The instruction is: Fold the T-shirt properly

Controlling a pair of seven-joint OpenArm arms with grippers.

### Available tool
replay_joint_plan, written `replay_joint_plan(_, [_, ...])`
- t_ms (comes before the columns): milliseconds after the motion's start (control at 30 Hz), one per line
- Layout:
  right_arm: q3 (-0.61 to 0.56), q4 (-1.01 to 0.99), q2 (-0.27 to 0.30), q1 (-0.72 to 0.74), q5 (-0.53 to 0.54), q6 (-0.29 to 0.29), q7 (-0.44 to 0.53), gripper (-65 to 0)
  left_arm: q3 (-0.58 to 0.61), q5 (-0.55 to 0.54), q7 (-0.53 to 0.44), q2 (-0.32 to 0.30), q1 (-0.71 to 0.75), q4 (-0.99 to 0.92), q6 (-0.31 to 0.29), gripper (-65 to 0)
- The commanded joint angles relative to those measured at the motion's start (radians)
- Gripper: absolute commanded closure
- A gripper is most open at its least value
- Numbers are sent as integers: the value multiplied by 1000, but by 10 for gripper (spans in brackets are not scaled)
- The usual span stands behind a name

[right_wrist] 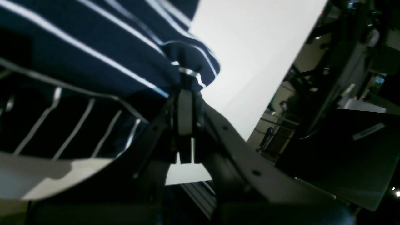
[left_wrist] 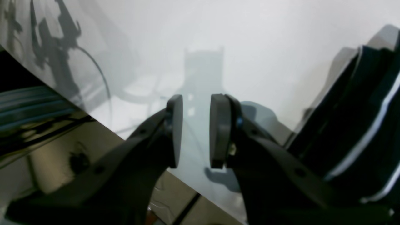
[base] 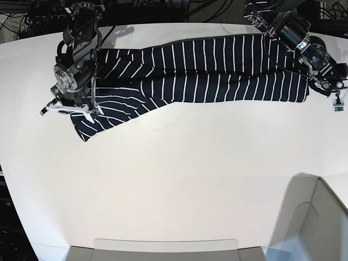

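T-shirt (base: pixel 206 70) only folded lengthwise so far: right pincer (right_wrist: pixel 186 82) clamps its sleeve end, left pincer (left_wrist: pixel 195 131) hangs released beside its hem.

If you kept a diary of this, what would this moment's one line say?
step: folding T-shirt | right gripper: shut on shirt edge | left gripper: open, empty, beside shirt | table: shirt lying long, partly folded

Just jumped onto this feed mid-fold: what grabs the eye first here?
The dark striped T-shirt, stretched in a long band across the far side of the white table. At the base view's left end, the right gripper is shut on a bunched bit of its fabric. At the other end, the left gripper hangs open and empty beside the cloth's edge.
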Motion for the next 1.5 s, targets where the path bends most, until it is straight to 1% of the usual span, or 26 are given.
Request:
replay_joint_plan(0, [3,18,5,0,-16,11,-3,0,3,1,-2,-17,-16,20,5,-161])
replay_joint_plan(467, [-3,16,4,-85,-19,11,-3,0,5,2,7,-11,-16,20,5,-161])
replay_joint_plan(500, [-3,16,7,-93,-19,11,-3,-16,5,2,7,-11,-16,20,5,-161])
replay_joint_plan(533, [-3,16,7,-93,-19,11,-3,-48,5,2,7,-11,-16,20,5,-161])
replay_joint_plan(700, [5,21,7,-90,-19,11,-3,-243,5,2,7,-11,-16,20,5,-161])
replay_joint_plan(767, [6,22,7,-87,-19,11,-3,-300,5,2,7,-11,-16,20,5,-161])
replay_joint_plan(833, [23,22,7,-84,-19,11,-3,-340,5,2,7,-11,-16,20,5,-161])
replay_joint_plan(867, [35,22,7,-79,-19,11,-3,-349,5,2,7,-11,-16,20,5,-161])
replay_joint_plan(967, [71,22,-7,-30,-17,11,-3,-350,5,2,7,-11,-16,20,5,-161])
replay_joint_plan(1100, [160,22,-81,59,-17,11,-3,-350,5,2,7,-10,-22,20,5,-160])
replay_joint_plan(1167, [176,22,-101,97,-19,11,-3,-349,2,1,7,-8,-25,28,5,-160])
replay_joint_plan(1200, [175,21,-101,105,-19,11,-3,-349,2,-4,9,-5,-25,42,5,-160])
replay_joint_plan(1300, [170,15,-101,123,-26,11,-3,-349,5,-94,29,36,-16,129,5,-161])
replay_joint_plan(1367, [150,1,-101,125,-26,11,-3,-349,17,-187,95,40,1,203,5,-176])
replay_joint_plan(1467, [138,-28,-97,123,-26,11,-3,-349,48,-312,214,33,19,237,5,-230])
